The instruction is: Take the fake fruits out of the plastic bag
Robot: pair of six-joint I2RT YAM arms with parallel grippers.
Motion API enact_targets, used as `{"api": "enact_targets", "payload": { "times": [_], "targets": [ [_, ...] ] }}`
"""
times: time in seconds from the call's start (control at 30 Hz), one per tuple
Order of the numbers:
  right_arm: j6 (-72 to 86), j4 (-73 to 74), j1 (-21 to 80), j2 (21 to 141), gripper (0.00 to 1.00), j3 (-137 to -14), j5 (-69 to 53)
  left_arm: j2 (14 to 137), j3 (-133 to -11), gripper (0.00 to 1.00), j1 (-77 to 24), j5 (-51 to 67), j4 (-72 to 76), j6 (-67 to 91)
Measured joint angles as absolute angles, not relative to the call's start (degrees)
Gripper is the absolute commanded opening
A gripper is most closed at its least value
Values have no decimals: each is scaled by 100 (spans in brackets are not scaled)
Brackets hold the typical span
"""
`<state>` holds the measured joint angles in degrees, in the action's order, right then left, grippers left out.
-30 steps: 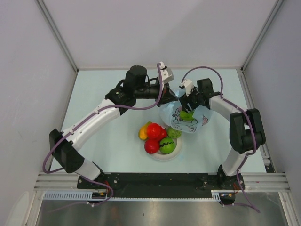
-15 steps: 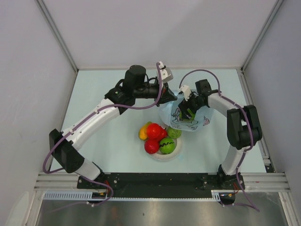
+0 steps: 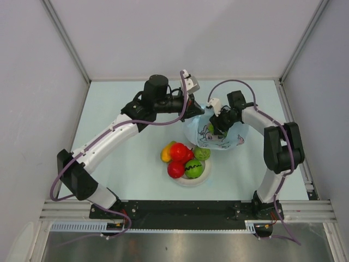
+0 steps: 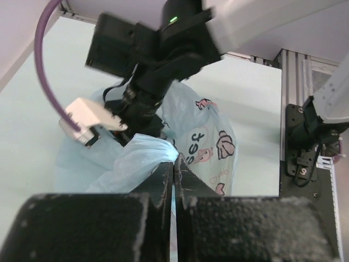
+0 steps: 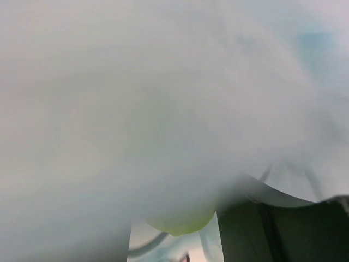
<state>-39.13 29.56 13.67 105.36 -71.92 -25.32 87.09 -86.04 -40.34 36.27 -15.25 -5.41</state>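
Observation:
The light-blue plastic bag (image 3: 223, 141) lies right of centre, with its cartoon print facing up. My left gripper (image 3: 197, 112) is shut on the bag's rim (image 4: 147, 150) and holds it up. The right gripper (image 3: 214, 128) reaches down into the bag's mouth. In the right wrist view a green fake fruit (image 5: 177, 215) sits between the fingers (image 5: 256, 229), blurred by bag film close to the lens. Whether the fingers press on it does not show. Several fake fruits, red (image 3: 180, 151), green (image 3: 194, 168) and yellow-orange (image 3: 166, 154), are piled on the white plate (image 3: 188, 182).
The plate stands just in front of the bag, almost touching it. Grey walls close off the table on the left, back and right. In the left wrist view the right arm's wrist (image 4: 158, 71) hangs over the bag.
The right gripper has gone a little deeper into the bag's mouth, and its fingers have come closer together round the green fruit. The left gripper has kept its hold on the rim.

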Motion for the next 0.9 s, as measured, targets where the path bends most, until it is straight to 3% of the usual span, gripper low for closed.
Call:
{"api": "enact_targets", "payload": {
  "times": [0.23,0.57,0.83,0.9],
  "targets": [
    [-3728,3465,1330,9011,28,-7406,-2825,8954,-8593,0,-3640,3483,-1074,-21],
    [-3599,4377,1629,7360,29,-7472,-2950,9734,-8825,0,-3061,3135,-722,209],
    [-3535,4727,3568,6761,28,-7476,-2611,9828,-8971,1,-1990,2565,-652,222],
    [-3564,4751,3979,6768,29,-7415,-2475,9671,-8941,5,-1693,2499,-650,248]
  ]
}}
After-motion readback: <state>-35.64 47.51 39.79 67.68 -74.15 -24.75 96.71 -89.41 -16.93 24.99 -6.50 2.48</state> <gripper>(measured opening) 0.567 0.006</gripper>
